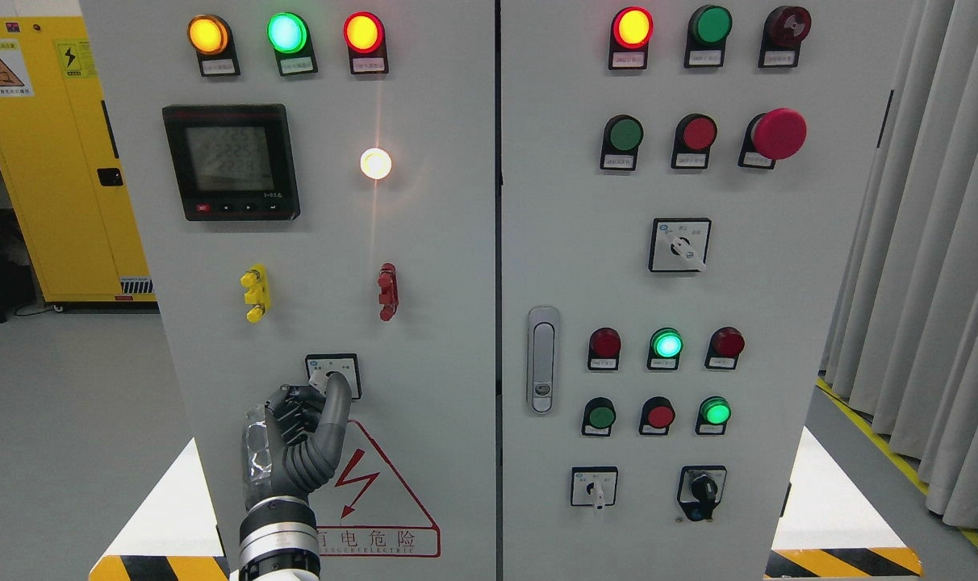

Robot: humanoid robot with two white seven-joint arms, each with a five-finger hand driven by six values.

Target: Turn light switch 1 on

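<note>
A small square rotary switch (352, 367) sits low on the left cabinet door (440, 323), above the red warning triangle (392, 492). My left hand (325, 386) comes up from the bottom edge and is at this switch. Its thumb (337, 395) reaches up over the knob and the curled fingers (295, 407) close in from the left, pinching the white knob (318, 379), which is mostly hidden. Above it, a round white lamp (375, 164) glows brightly. My right hand is out of view.
The left door also carries a digital meter (231, 161), three lit lamps along the top, and a yellow (256, 293) and a red (387, 291) terminal. The right door (779, 323) holds buttons, lamps, selector switches and a handle (542, 359). A yellow cabinet (53, 161) stands at left, curtains (933, 242) at right.
</note>
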